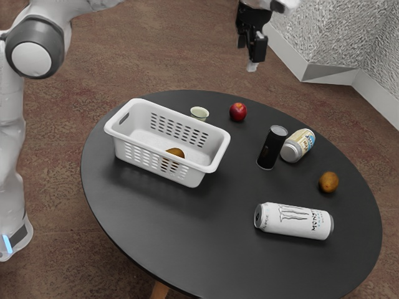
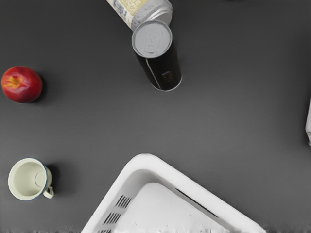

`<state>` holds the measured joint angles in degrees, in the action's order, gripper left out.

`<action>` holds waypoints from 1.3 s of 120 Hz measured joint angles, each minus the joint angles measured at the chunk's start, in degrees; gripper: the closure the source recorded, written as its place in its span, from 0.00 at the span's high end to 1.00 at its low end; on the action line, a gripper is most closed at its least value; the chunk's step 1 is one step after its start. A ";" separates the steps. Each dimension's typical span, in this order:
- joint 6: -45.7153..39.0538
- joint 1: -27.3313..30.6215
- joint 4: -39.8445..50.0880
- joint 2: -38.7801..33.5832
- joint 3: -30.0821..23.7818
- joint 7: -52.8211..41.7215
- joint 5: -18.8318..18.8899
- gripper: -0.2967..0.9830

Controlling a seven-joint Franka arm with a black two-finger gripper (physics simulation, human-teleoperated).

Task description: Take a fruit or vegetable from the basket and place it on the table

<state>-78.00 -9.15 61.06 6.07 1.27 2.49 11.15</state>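
Well, in the exterior view, can see an orange-brown fruit (image 1: pixel 175 152) inside the white basket (image 1: pixel 193 177), close behind the near long wall and partly visible through the slots. Looks roundish; cannot tell its long axis or which way it points. Find the basket itself running lengthwise from the exterior view's upper left to lower right. Can follow the white arm (image 1: pixel 11 112) up at the exterior view's left and across the top edge, then meet the gripper (image 1: pixel 250 52) high above the table (image 1: pixel 187 240), pointing down, clear of everything, with fingers spread apart and empty.

In the wrist view, looking down past a basket corner to an upright black can (image 2: pixel 164 70), with a labelled jar (image 2: pixel 138 8) lying just beside, lid toward the can. Can also make out a red fruit (image 2: pixel 22 85) near a pale cup (image 2: pixel 29 179), open side up, handle on the side nearer the basket.
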 joint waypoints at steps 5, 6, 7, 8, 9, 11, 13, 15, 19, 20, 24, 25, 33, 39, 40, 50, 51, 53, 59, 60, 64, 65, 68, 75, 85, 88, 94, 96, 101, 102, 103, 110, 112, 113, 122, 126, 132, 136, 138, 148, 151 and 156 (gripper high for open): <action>0.22 -1.10 0.27 0.90 -0.19 0.38 1.57 0.77; 0.26 -1.24 0.32 1.04 -0.21 0.45 1.83 0.77; 0.30 -1.35 0.43 1.15 -0.22 0.52 2.05 0.77; 0.33 -1.44 0.53 1.24 -0.24 0.59 2.26 0.77; 0.37 -1.50 0.63 1.32 -0.25 0.65 2.43 0.77; 0.43 -1.56 0.82 1.45 -0.28 0.79 2.75 0.77; 0.49 -1.60 0.98 1.54 -0.32 0.92 3.09 0.77; 0.55 -1.72 1.12 1.62 -0.35 1.04 3.41 0.77; 0.64 -2.09 1.60 1.79 -0.39 1.29 3.95 0.77; 0.67 -2.17 1.72 1.86 -0.40 1.35 4.05 0.77; 0.73 -2.39 2.04 2.42 -0.44 1.61 4.23 0.77; 0.75 -2.43 2.10 2.56 -0.45 1.69 4.26 0.77; 0.85 -2.97 2.43 3.19 -0.54 3.11 4.13 0.77; 0.93 -4.17 3.81 3.34 -0.53 5.20 3.06 0.77; 0.94 -4.33 4.14 3.36 -0.51 5.59 2.77 0.77; 1.02 -4.42 8.08 3.79 -0.23 9.93 -0.57 0.77; 1.03 -4.38 8.42 3.78 -0.21 10.35 -0.83 0.77; 1.04 -4.34 8.95 3.74 -0.19 11.17 -1.29 0.77; 1.64 -4.46 9.81 3.54 -0.07 13.50 -2.69 0.77; 1.87 -4.47 9.88 3.49 -0.03 13.88 -2.96 0.77; 2.74 -4.40 10.04 3.28 0.06 15.40 -3.84 0.77; 2.95 -4.37 10.07 3.23 0.07 15.77 -4.03 0.77; 3.50 -4.34 10.14 3.13 0.10 16.90 -4.58 0.77; 4.57 -4.31 10.21 2.90 0.17 19.93 -6.08 0.77; 5.59 -4.53 10.28 2.75 1.26 25.00 -8.16 0.77; 5.79 -4.41 10.30 2.75 1.63 26.66 -8.85 0.77; 6.06 -4.19 10.41 2.75 2.06 29.98 -9.84 0.77; 6.10 -4.17 10.45 2.75 2.13 31.10 -10.10 0.77; 6.18 -4.20 10.54 2.74 2.22 33.74 -10.42 0.77; 6.19 -4.22 10.55 2.74 2.21 34.25 -10.40 0.77; 6.21 -4.25 10.56 2.75 2.21 34.74 -10.36 0.77; 6.28 -4.60 10.62 2.71 2.17 38.10 -10.10 0.77; 6.28 -4.68 10.64 2.72 2.17 39.01 -10.07 0.77; 6.26 -4.71 10.64 2.72 2.16 39.46 -10.07 0.77; 6.17 -4.77 10.48 2.73 2.10 43.18 -9.86 0.77; 6.21 -4.83 10.41 2.72 2.04 44.68 -9.69 0.77; 6.77 -5.01 10.24 2.69 1.86 46.79 -9.52 0.77; 7.15 -5.44 10.12 2.65 1.75 48.06 -9.44 0.77; 7.32 -5.67 10.07 2.55 1.73 48.62 -9.41 0.77; 7.97 -6.05 9.80 2.19 1.99 50.60 -9.07 0.77; 8.04 -5.98 9.98 2.12 2.06 50.96 -8.76 0.77; 7.57 -5.89 12.40 0.27 2.22 51.45 -8.38 0.77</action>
<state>-70.43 -15.05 73.45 6.34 3.49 53.94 2.77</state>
